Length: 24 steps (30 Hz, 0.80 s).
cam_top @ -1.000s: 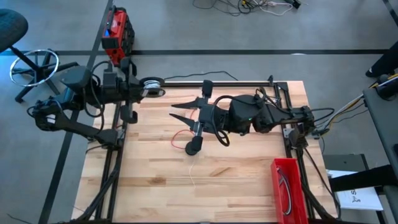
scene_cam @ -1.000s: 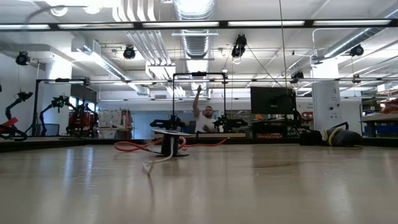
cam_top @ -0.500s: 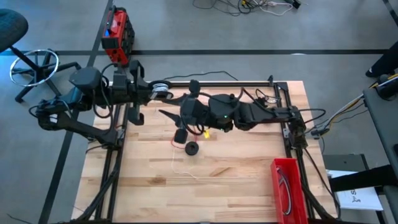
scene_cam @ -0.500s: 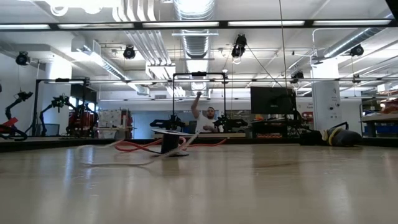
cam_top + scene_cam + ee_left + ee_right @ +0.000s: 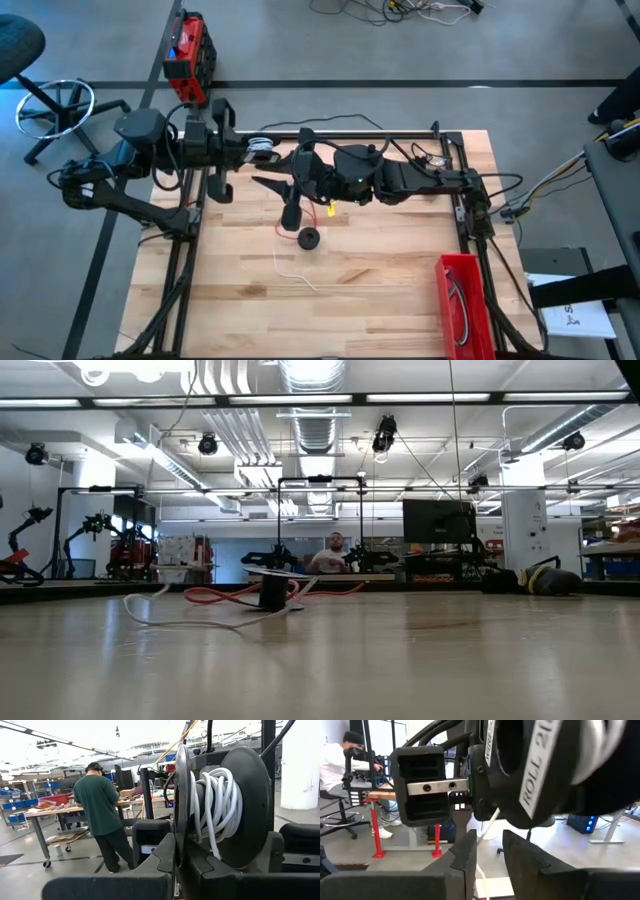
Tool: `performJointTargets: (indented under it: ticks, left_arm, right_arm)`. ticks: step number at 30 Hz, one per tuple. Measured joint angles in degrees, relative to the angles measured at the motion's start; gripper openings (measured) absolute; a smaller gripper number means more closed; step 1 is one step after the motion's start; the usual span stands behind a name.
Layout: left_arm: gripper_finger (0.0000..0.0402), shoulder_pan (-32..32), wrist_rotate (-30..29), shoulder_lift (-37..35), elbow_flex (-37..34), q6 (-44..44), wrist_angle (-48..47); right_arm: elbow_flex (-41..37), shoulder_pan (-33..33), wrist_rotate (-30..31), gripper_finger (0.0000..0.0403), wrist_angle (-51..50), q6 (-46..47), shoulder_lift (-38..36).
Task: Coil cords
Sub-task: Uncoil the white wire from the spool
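The white cord (image 5: 293, 272) trails loose across the wooden surface (image 5: 380, 300), running up toward a dark spool (image 5: 220, 810) wound with more of it. The left gripper (image 5: 262, 147) has its fingers clamped on that spool at the far edge. The red cord (image 5: 225, 596) lies beside a small black reel (image 5: 309, 238). The right gripper (image 5: 285, 190) hovers just above, fingers spread apart, holding nothing.

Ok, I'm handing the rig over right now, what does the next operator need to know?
Left gripper: at the table's far left edge, jaws shut on a spool with white cord partly wound on it.
Right gripper: close beside the spool, above the cord's run.
The rest of the white cord trails loose on the table.
Red cord: loose around a black spool standing mid-table.
Left to do: finish winding white, then probably coil red.
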Motion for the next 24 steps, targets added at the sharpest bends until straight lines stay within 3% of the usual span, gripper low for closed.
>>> performJointTargets:
  ticks: [9,15,19,24]
  left_arm:
    - [0.0000,0.0,0.1,1.3,0.0,0.0,0.8]
    - [0.0000,0.0,0.1,1.3,0.0,0.0,1.0]
    - [0.0000,0.0,-0.1,1.2,0.0,0.3,0.1]
    - [0.0000,0.0,-6.6,0.7,0.0,2.4,-0.8]
  right_arm:
    - [0.0,0.0,-0.6,0.0071,0.0,0.1,0.0]
    - [0.0,0.0,-0.6,0.0012,-0.1,-1.3,0.0]
    - [0.0,0.6,-0.5,0.0006,-0.6,-2.6,0.0]
    - [0.1,2.3,-0.4,0.0003,1.0,-1.3,0.0]
